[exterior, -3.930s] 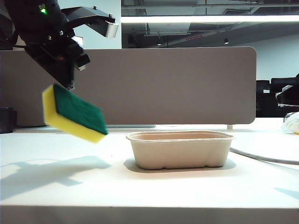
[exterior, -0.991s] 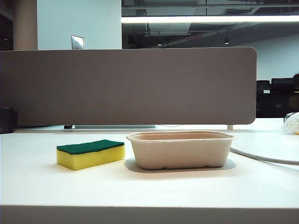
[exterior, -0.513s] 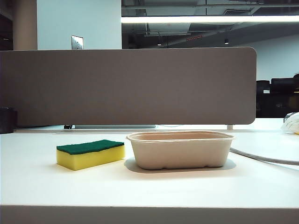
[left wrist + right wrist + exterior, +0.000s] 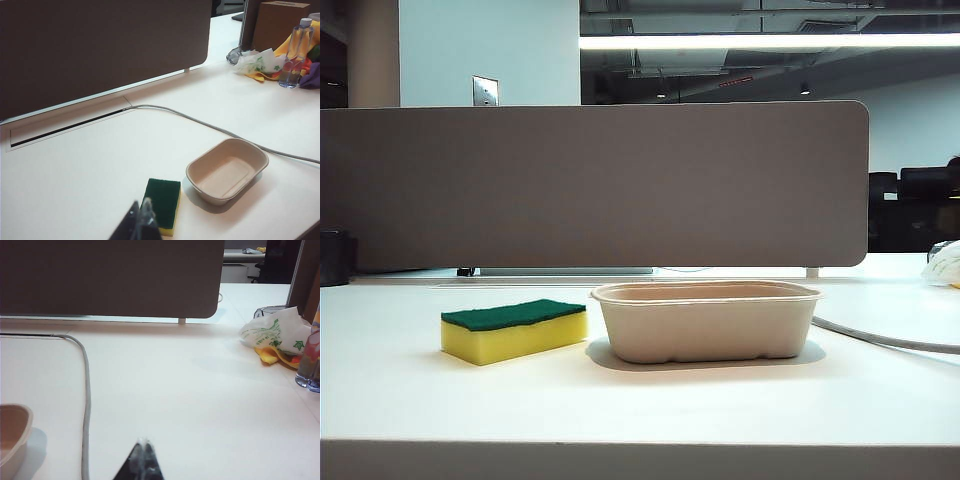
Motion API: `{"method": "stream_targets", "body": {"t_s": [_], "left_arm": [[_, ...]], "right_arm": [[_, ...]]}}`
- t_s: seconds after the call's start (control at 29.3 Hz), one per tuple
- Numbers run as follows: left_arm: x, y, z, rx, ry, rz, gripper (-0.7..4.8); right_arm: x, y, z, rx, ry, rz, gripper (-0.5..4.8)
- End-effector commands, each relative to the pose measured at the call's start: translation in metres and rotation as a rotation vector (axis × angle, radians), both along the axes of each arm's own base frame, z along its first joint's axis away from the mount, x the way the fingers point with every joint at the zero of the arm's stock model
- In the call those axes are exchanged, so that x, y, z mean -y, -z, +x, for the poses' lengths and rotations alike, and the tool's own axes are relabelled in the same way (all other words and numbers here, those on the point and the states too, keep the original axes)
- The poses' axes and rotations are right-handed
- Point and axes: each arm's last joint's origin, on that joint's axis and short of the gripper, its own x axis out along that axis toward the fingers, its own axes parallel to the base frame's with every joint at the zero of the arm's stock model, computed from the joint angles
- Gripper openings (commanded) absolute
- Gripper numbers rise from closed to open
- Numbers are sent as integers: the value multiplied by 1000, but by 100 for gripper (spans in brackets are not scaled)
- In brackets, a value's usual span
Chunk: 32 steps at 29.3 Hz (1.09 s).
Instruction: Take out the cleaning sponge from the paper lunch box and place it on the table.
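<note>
light: bright, even, from a ceiling strip light (image 4: 770, 41) overhead | glare: white counter (image 4: 640, 400) nearly washed out in exterior view | shadows: soft, short, under paper lunch box (image 4: 706, 320) and beside cleaning sponge (image 4: 514, 330) | background: dim beyond partition (image 4: 600, 185) | focus: end effector tips at both wrist views' edge blurred | distortion: slight

Bright yellow foam with dark green top layer on cleaning sponge (image 4: 514, 330). Plain beige on paper lunch box (image 4: 706, 320). White on table (image 4: 640, 400); grey-brown on partition panel (image 4: 600, 185). Grey on cable (image 4: 210, 125). White with green print on plastic bag (image 4: 275, 332).
</note>
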Motion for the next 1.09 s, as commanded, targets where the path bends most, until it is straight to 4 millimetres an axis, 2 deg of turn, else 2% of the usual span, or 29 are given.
{"method": "stream_targets", "body": {"t_s": [0.03,0.58,0.75,0.92,1.09], "left_arm": [[0,-1,0,9,3,-8,-5],[-1,-1,1,9,-34,-9,-6],[-4,-1,2,9,-162,-8,-5],[-9,-1,3,12,-373,-5,-6],[-15,-2,1,42,-568,81,-5]], "right_arm": [[0,-2,0,17,-2,1,-5],[0,-2,0,16,-3,1,-5],[0,-2,0,17,-3,1,-5],[0,-2,0,16,-3,1,-5],[0,-2,0,16,-3,1,-5]]}}
